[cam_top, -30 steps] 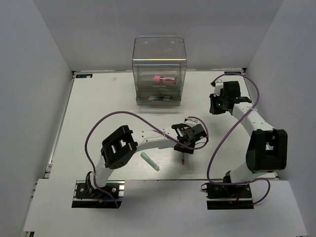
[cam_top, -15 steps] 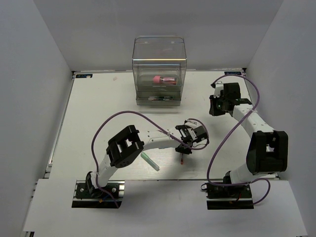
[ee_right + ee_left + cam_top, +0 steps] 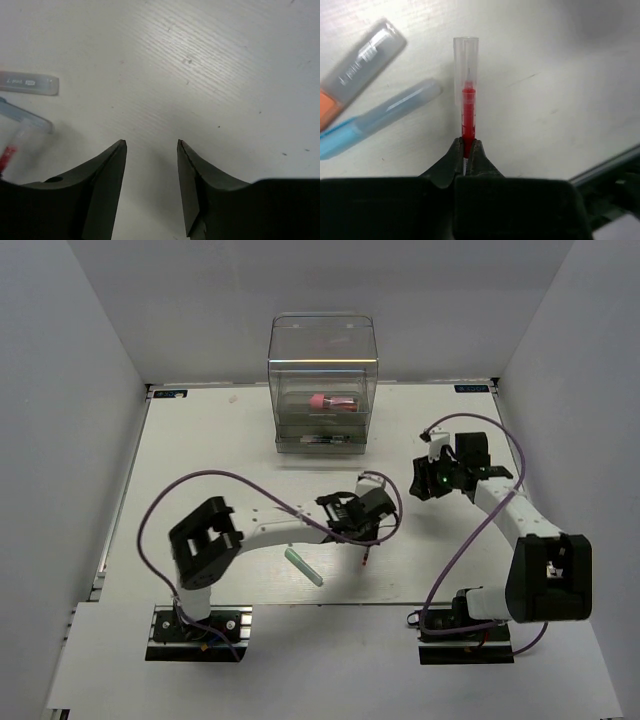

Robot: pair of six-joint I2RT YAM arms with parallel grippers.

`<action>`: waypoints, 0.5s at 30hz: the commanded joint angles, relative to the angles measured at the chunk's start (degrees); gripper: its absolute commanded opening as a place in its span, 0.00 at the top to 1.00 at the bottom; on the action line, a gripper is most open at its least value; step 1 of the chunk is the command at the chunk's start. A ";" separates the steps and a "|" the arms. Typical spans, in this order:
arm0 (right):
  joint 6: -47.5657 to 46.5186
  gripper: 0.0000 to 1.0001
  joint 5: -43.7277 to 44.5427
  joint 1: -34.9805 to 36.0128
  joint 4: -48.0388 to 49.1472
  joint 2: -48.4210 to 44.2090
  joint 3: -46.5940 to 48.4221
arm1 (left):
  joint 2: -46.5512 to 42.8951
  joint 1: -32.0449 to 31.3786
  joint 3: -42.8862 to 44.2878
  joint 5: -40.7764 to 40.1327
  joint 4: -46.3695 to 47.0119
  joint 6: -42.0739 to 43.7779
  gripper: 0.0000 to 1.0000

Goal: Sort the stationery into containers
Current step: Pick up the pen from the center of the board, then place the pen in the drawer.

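Left gripper (image 3: 466,146) has clamped red pen (image 3: 468,112); right gripper (image 3: 151,145) spread above seemingly grained table (image 3: 210,55).

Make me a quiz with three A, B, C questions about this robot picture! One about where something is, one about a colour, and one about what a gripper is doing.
1. Where is the pink marker?
A) inside the clear organiser
B) on top of it
C) outside, beside it

2. What colour is the pen in the left gripper?
A) blue
B) red
C) green

3. How is the right gripper?
A) shut on something
B) open, holding nothing
C) shut tight, empty

Answers:
1 A, it shows through the organiser's clear wall.
2 B, the left wrist view shows a red barrel pinched in the gripper.
3 B, its jaws stand apart with nothing between.
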 commanded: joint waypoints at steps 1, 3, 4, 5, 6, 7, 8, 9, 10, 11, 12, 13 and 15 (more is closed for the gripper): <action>-5.79 0.50 -5.78 0.15 5.00 -4.79 -5.37 | -10.44 3.10 -3.33 -0.56 14.00 0.75 1.00; -7.55 0.64 -7.10 -0.03 6.93 -7.68 -8.11 | -13.33 5.21 -4.21 -3.46 15.24 -0.74 1.00; -7.90 0.75 -7.54 0.06 7.20 -8.14 -9.69 | -14.22 6.09 -5.26 -4.69 15.85 -1.96 1.00; -8.86 0.80 -8.33 0.06 7.64 -8.84 -11.09 | -15.18 6.88 -5.88 -6.01 15.85 -4.85 1.00; -9.05 0.83 -8.51 0.15 7.91 -9.98 -12.07 | -16.06 8.80 -6.67 -8.28 17.24 -6.44 1.00; -9.14 0.86 -8.60 0.15 8.17 -10.86 -12.51 | -18.07 9.69 -8.51 -9.44 18.30 -7.94 1.00; -9.22 0.86 -8.69 0.15 8.43 -11.22 -13.39 | -19.14 10.66 -9.57 -11.71 19.36 -11.69 1.00; -9.23 0.86 -8.69 0.15 8.52 -11.57 -13.31 | -20.02 11.54 -10.62 -12.60 21.89 -13.73 1.00; -9.31 0.86 -8.69 0.23 8.61 -11.57 -13.48 | -20.98 13.37 -12.72 -13.66 23.13 -15.93 1.00; -9.23 0.86 -8.51 0.23 8.52 -11.66 -13.48 | -22.56 14.17 -13.88 -16.28 24.54 -18.21 1.00; -9.14 0.86 -8.51 0.23 8.52 -11.57 -13.57 | -23.27 15.57 -16.41 -17.26 27.86 -22.85 1.00; -9.31 0.86 -8.34 0.23 8.70 -11.66 -13.66 | -23.98 16.37 -17.65 -19.10 29.72 -25.16 1.00; -9.31 0.86 -8.51 0.15 8.61 -11.92 -13.74 | -25.21 17.60 -21.16 -21.65 34.11 -30.42 1.00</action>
